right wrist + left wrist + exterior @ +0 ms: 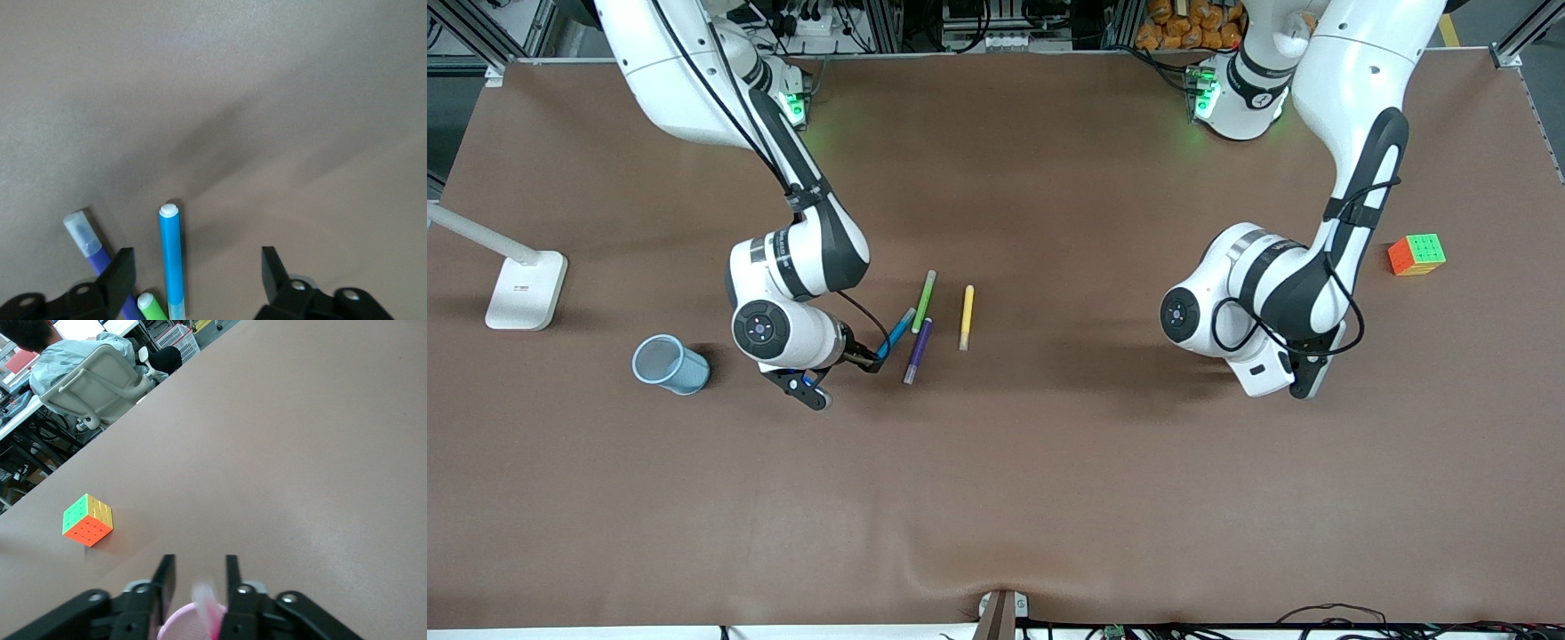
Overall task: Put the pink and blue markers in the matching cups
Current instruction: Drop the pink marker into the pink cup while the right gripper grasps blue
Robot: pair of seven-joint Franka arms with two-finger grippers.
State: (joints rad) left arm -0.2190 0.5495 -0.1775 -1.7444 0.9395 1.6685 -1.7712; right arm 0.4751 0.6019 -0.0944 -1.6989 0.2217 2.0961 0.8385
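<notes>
A wide brown table [996, 498] is taking up most of the room, with a white lamp base [525, 289] sitting at the right arm's end and a colourful puzzle cube [1416, 254] resting at the left arm's end. In the left wrist view a pale office chair [100, 383] is standing off the table's edge among cluttered desks.

A light blue mesh cup [669, 364] is standing upright near the right arm, with nothing showing inside it. The pink cup [193, 623] is sitting right under the left arm's wrist, and the pink marker [208, 607] is showing blurred just above its rim; I cannot tell whether it is resting inside.

The left gripper [198, 583] is hanging over the pink cup with its jaws parted a little on either side of the marker, not visibly pinching it.

The right gripper [197, 273] is hovering low over the blue marker [171, 257], jaws spread wide around it and not touching. That marker is lying flat on the table beside the purple marker [918, 350] and the green one [924, 301], with a yellow marker [966, 316] just past them toward the left arm's end.
</notes>
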